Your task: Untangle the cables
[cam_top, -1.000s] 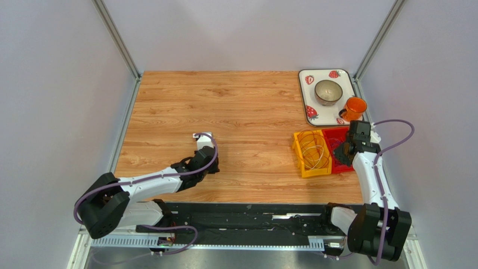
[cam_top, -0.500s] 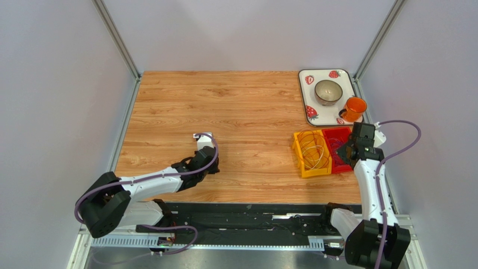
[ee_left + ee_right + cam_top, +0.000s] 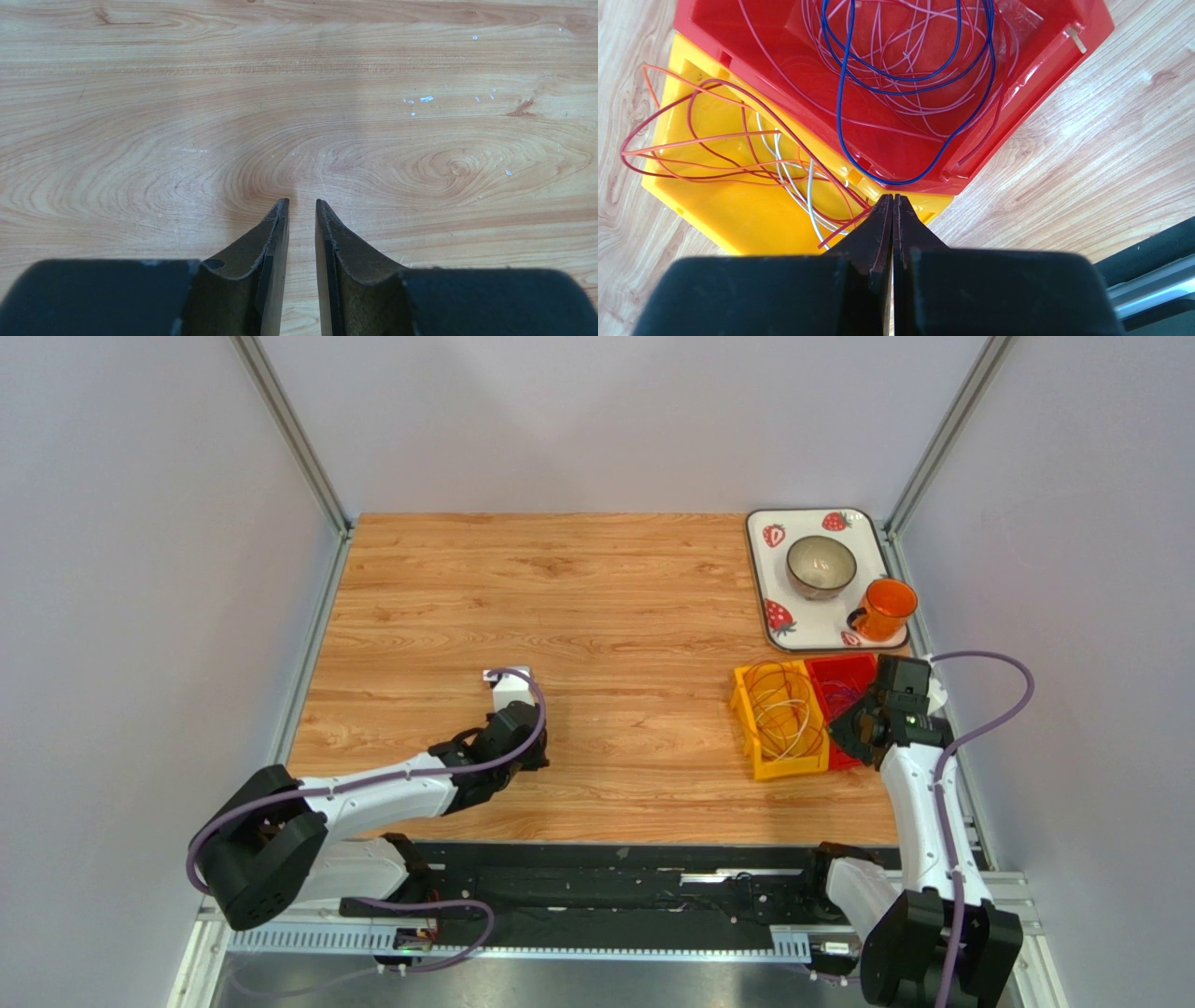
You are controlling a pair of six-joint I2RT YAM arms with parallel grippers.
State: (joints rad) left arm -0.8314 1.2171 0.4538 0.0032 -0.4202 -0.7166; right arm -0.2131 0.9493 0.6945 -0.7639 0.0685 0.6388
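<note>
Cables (image 3: 839,98) lay coiled in red bin (image 3: 1032,56) and yellow bin (image 3: 759,224). Right end effector (image 3: 892,199) hung at the bins' shared rim, tips pressed together; whether a strand was pinched could not be told. Left end effector (image 3: 302,204) was slightly parted and empty over the bare surface (image 3: 210,105). Step judged: seizing one strand. Next move called for a slow lift clear.

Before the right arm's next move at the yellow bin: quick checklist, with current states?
1. Closure: the right gripper is shut, fingers meeting. Ok.
2. Hold: strands of the red cable run to its tips, but the contact is hidden. Cannot tell.
3. Separation: the red cable crosses the orange cable and the whitish cable in the yellow bin. Not ok.
4. Other arm: the left gripper is slightly open over the bare table, holding nothing. Ok.
5. Surroundings: the orange cup sits on the tray, apart from the red bin. Ok.
</note>
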